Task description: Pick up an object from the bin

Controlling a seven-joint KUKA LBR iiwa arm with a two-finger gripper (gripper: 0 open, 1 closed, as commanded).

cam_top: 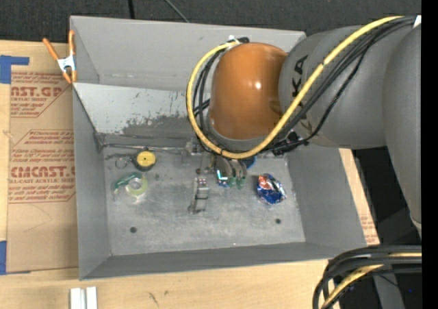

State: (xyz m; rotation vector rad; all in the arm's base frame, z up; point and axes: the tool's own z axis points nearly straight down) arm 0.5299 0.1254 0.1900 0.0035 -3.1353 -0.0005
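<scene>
My gripper (200, 192) reaches down below the orange cover to the bin floor near the middle, with bare floor around its tip and nothing seen in it. A crumpled blue, white and red wrapper (270, 190) lies to its right, apart from it. To its left lies a clear plastic piece with green on it (131, 186). A small round yellow disc (145, 159) sits above that, near the back wall. A small green and blue bit (230, 177) shows right at the cover's lower edge; I cannot tell what it is.
The arm and its orange cover hang over the bin's back right part and hide the floor beneath. A thin metal ring (121, 162) lies left of the yellow disc.
</scene>
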